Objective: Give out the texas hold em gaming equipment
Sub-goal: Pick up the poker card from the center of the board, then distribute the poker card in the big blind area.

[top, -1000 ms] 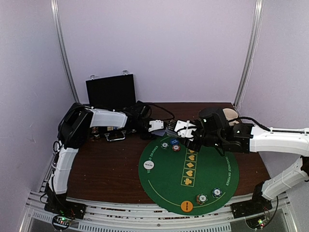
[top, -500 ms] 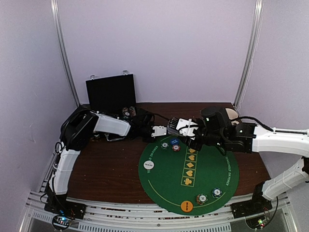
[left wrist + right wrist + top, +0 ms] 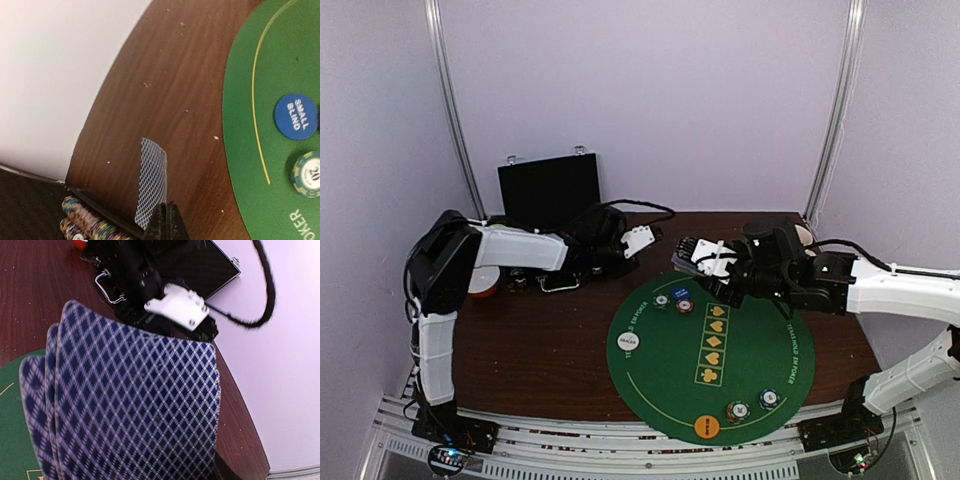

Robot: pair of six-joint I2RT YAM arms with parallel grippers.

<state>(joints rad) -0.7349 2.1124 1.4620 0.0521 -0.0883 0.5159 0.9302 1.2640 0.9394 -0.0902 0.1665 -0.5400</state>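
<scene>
In the left wrist view my left gripper (image 3: 167, 206) is shut on the edge of one lattice-backed playing card (image 3: 152, 182), which stands on edge over the brown table beside the green mat (image 3: 270, 75). From above, my left gripper (image 3: 645, 237) is at the back, to the right of the black case. My right gripper (image 3: 708, 260) holds a fan of blue diamond-backed cards (image 3: 130, 400) above the mat's far edge; its fingers are hidden behind them. On the mat lie a blue small-blind disc (image 3: 296, 116), a chip (image 3: 310, 172), a white dealer disc (image 3: 628, 341) and an orange disc (image 3: 706, 427).
The black chip case (image 3: 550, 190) stands open at the back left, with stacked chips (image 3: 85, 222) along its edge. Two more chips (image 3: 737, 411) sit near the mat's (image 3: 760, 340) front. A cream mug (image 3: 801, 235) stands behind the right arm. Walls enclose the table.
My left gripper closed on a card at the right gripper's fan, then drew back and to the left with it. The right gripper kept its fan almost still.
</scene>
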